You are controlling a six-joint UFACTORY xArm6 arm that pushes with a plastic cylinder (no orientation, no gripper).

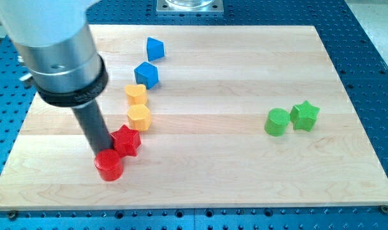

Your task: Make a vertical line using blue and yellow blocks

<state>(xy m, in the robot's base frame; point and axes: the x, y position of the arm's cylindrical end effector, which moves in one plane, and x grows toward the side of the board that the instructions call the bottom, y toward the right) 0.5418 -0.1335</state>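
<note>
Red sits nearest me at the lower left of the frame: a red cylinder [108, 165] and, touching it on its upper right, a red star [126, 140]. My tip [103, 152] comes down right at the cylinder's top edge, squeezed against the star's left side, so its very end is partly hidden behind the cylinder. No claw is fitted on this arm, only the dark rod hanging from a big grey housing at the upper left, so there is nothing to call wide or narrow. Just above the star a yellow hexagonal block [138, 117] rests, then a second yellow block [136, 94] close above it, its shape hard to make out. Farther up, a blue cube [146, 75] sits just beside that yellow one, and a blue wedge-like block [155, 48] lies apart near the top, the four forming a slightly slanted column. Over at the right middle of the wooden worktop [245, 57], a green cylinder [277, 122] touches a green star [304, 115].
</note>
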